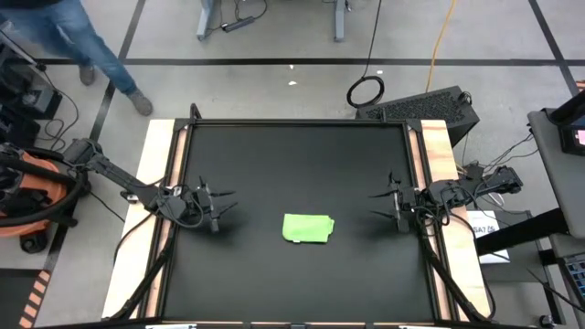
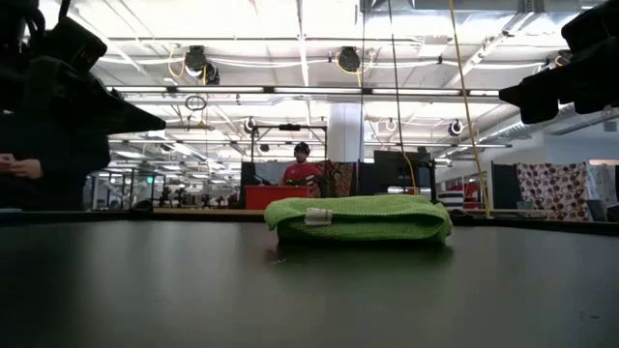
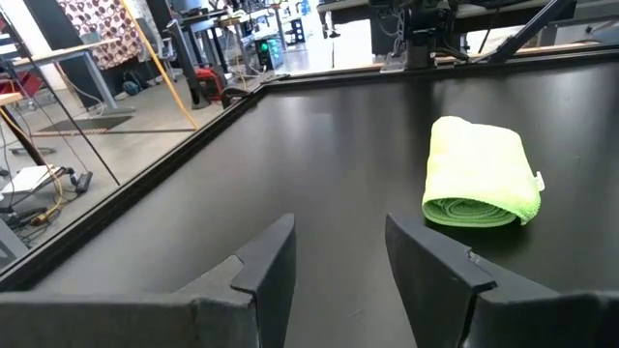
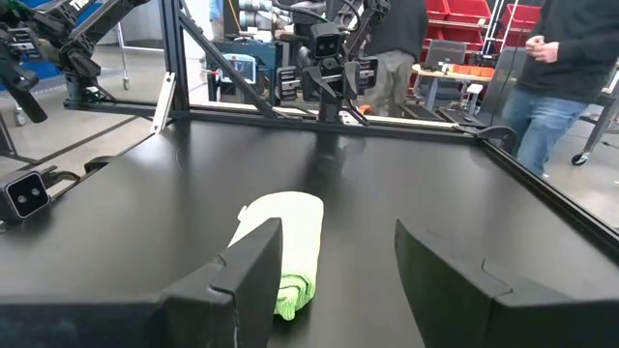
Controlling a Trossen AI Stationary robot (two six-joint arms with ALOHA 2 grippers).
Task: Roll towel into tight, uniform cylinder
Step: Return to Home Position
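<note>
The lime-green towel lies rolled into a short flattened cylinder on the black mat, near the mat's middle, resting on its side. Its spiral end shows in the left wrist view, and it also shows in the right wrist view. My left gripper is open and empty, left of the towel. My right gripper is open and empty, right of the towel. Both are apart from the towel.
Raised wooden side rails and a black frame border the mat. A person walks on the floor beyond the far left corner; another person stands by the table in the right wrist view. Cables and equipment lie around the table.
</note>
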